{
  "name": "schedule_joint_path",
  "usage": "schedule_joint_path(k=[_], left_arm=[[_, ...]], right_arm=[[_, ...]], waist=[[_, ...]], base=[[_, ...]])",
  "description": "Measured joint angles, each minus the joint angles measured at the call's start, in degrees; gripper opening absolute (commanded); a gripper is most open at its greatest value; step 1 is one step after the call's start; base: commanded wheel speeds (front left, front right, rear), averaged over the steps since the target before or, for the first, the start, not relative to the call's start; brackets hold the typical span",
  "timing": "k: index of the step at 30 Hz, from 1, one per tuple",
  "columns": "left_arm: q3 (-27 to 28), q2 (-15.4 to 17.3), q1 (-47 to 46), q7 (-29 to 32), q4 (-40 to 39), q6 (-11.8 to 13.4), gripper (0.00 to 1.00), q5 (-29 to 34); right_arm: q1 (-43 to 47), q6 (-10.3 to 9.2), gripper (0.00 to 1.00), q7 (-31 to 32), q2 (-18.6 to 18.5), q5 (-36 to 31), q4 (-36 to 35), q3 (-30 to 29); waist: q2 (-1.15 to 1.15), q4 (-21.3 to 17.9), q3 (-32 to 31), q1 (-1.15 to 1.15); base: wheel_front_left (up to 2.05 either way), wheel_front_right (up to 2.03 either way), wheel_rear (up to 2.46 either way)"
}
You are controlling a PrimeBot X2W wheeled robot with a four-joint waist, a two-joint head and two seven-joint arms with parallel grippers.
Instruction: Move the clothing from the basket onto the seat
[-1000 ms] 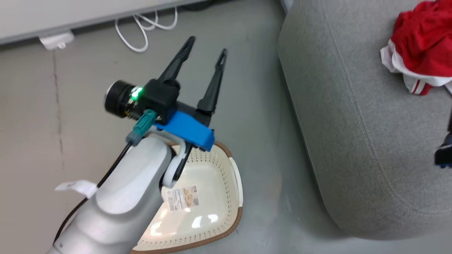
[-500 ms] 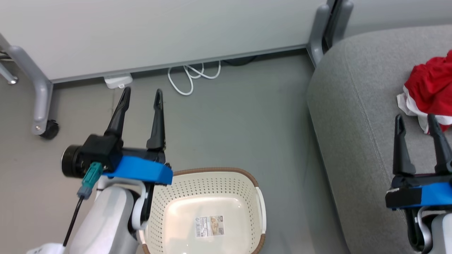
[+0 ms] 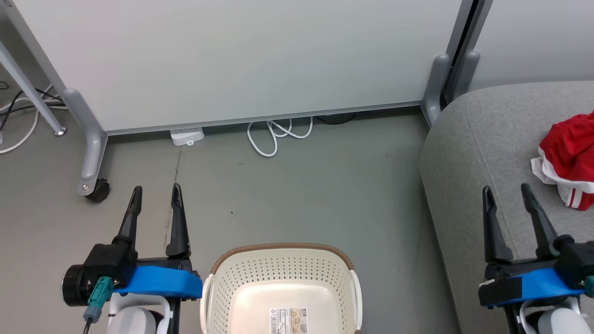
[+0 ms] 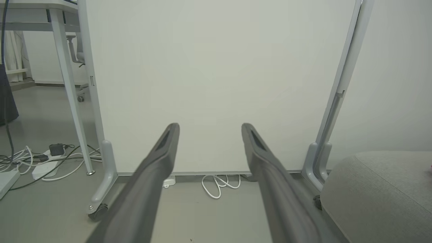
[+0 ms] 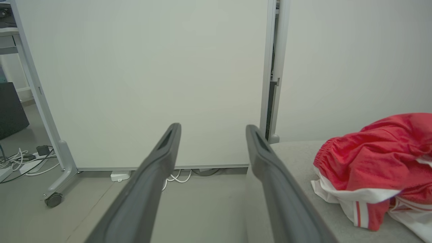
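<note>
The cream basket (image 3: 280, 273) with a brown rim stands on the floor at the bottom centre of the head view, holding no garments, only a label on its bottom. Red clothing (image 3: 568, 155) with white trim lies bunched on the grey seat (image 3: 482, 139) at the right; the right wrist view shows the clothing (image 5: 378, 162) close by on the seat (image 5: 297, 158). My left gripper (image 3: 155, 195) hovers open left of the basket, with nothing between its fingers. My right gripper (image 3: 506, 192) is open over the seat's near edge, left of the clothing.
A white partition panel (image 3: 241, 55) on grey castor legs (image 3: 90, 153) stands behind the floor area. A white coiled cable (image 3: 274, 137) and a power adapter (image 3: 187, 136) lie at its foot. More cables (image 4: 40, 162) and a table leg are at far left.
The head camera has swung and tilted up, so the whole picture shifted. My left arm moved to the left of the basket, and my right gripper came into view at lower right, open.
</note>
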Motion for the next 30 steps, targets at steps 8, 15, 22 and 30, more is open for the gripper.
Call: schedule_joint_path(k=[8, 15, 22, 30], left_arm=[[3.1, -1.7, 2.4, 0.0, 1.1, -2.0, 1.00, 2.6], [4.1, -2.1, 2.9, 0.0, 1.7, -2.3, 1.00, 3.9], [4.6, -2.2, 3.2, 0.0, 2.3, -2.4, 1.00, 4.7], [4.3, -2.3, 3.7, 0.1, 3.6, -2.5, 0.00, 4.5]], right_arm=[[1.7, 0.00, 1.00, 0.0, 0.9, 0.5, 1.4, 1.2], [2.3, 0.00, 1.00, 0.0, 1.2, 0.6, 2.1, 1.8], [2.6, 0.00, 1.00, 0.0, 1.4, 0.6, 2.7, 2.0], [2.8, 0.00, 0.00, 0.1, 1.5, 0.8, 4.1, 2.2]], waist=[[0.00, 0.7, -1.0, 0.01], [0.00, 0.6, -1.5, 0.01], [0.00, 0.6, -1.8, 0.02], [0.00, 0.6, -2.1, 0.02]], base=[[0.00, 0.00, 0.00], [0.00, 0.00, 0.00], [0.00, 0.00, 0.00], [0.00, 0.00, 0.00]])
